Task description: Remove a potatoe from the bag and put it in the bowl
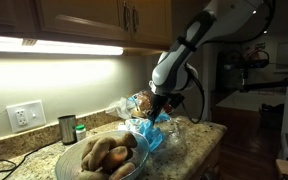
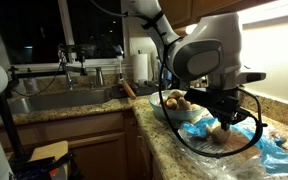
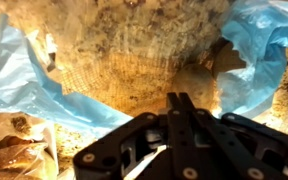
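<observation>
Ok, pincer (image 3: 179, 98) closed nr bag (image 3: 19, 85).

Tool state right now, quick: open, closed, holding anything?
Tool: closed, fingertips pressed together in the wrist view, with nothing visible between them.

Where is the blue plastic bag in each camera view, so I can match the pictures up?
In an exterior view: blue bag at centre, just below the gripper.
In an exterior view: bottom right corner, right of the gripper.
Wrist view: folds at left and upper right, flanking the gripper.
Shared landmark: the gripper, in all three.
</observation>
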`<action>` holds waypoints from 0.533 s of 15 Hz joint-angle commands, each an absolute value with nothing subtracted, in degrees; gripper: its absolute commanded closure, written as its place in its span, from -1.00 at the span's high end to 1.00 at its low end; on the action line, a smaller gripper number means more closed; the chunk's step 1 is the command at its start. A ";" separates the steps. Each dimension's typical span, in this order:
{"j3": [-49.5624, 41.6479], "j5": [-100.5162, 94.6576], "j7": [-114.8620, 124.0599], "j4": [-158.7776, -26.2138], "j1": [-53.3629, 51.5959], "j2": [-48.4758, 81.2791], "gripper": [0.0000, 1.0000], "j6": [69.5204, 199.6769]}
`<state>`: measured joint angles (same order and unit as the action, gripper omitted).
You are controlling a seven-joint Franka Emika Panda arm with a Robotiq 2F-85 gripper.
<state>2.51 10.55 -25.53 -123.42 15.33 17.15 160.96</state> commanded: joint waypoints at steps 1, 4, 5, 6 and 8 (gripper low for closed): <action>5.19 14.19 -30.21 -120.58 18.21 18.94 -0.86 159.25; 6.27 15.11 -31.54 -118.95 19.12 20.14 -0.85 158.72; 6.53 15.16 -31.69 -118.50 19.33 20.47 -0.86 158.58; 6.87 15.33 -31.94 -118.01 19.58 20.83 -0.86 158.37; 7.81 15.89 -32.78 -117.24 20.29 21.39 -0.85 157.39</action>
<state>5.85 13.81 -29.81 -119.09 18.19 20.62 160.06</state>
